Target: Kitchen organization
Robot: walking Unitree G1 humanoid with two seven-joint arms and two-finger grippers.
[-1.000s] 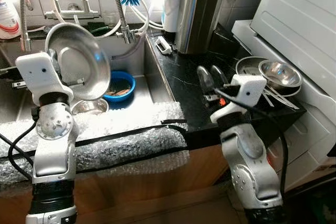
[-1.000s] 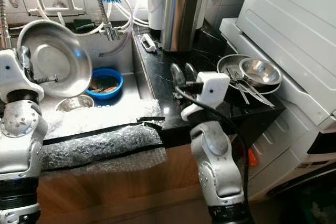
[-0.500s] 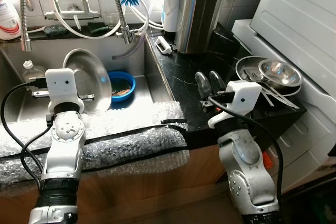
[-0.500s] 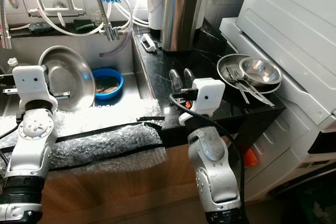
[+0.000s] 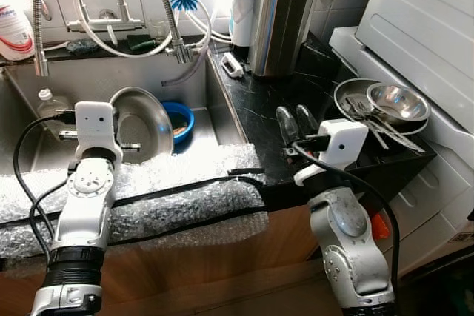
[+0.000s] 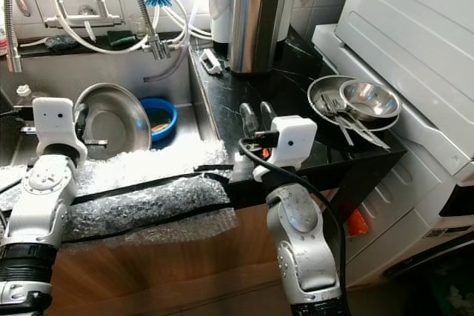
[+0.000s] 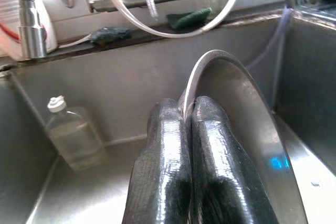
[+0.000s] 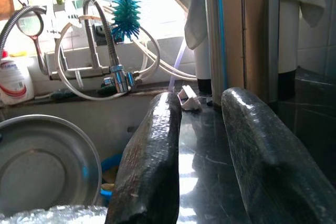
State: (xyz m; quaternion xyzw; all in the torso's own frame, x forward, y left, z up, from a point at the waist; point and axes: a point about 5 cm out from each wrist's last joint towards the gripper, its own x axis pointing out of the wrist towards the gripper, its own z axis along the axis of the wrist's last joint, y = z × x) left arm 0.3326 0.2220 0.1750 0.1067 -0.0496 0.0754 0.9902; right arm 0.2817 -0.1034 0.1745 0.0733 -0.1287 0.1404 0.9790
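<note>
No label here reads clearly. Your left hand (image 7: 186, 124) pinches the rim of a shiny steel plate (image 5: 144, 120), tilted on edge inside the sink (image 5: 29, 86). Your right hand (image 5: 298, 119) hovers open over the black bench (image 5: 259, 101), holding nothing.

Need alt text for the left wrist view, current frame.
The left gripper pinches the rim of a steel plate, held on edge inside the sink. A small clear bottle stands in the sink's corner, with faucet hoses along the ledge behind.
</note>
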